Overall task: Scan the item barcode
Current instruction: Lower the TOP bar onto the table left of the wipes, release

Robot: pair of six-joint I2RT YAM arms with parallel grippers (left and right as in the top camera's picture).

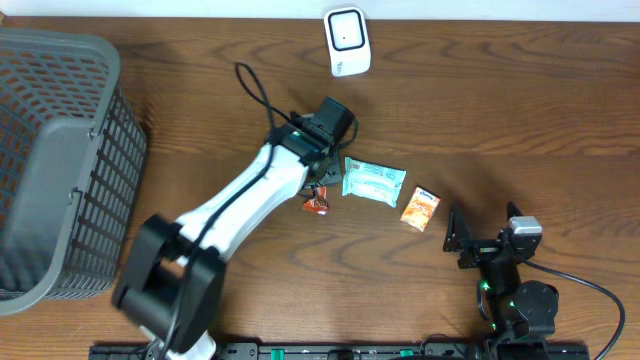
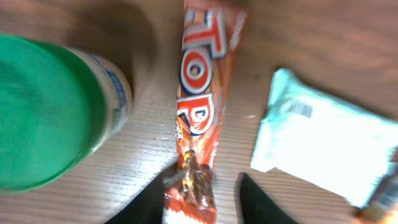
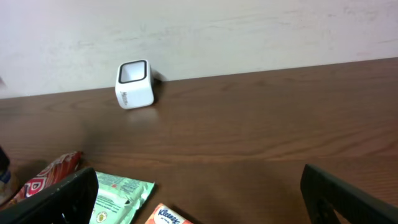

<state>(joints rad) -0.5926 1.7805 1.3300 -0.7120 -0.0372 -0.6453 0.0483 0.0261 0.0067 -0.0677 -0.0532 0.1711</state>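
Nothing looks scanned yet: your left claw [image 2: 203, 180] hovers open above the TOP snack packet [image 2: 198, 106], your right claw [image 3: 199, 177] gapes empty, and the barcode scanner [image 1: 347, 42] sits well apart.

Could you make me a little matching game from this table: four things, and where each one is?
Things:
1 basket
2 scanner
3 TOP wrapper
4 pale green packet

Places:
a below the left fingers
b far edge of the table
c left edge
d lying flat, barcode showing

Pairs: 1-c, 2-b, 3-a, 4-d.
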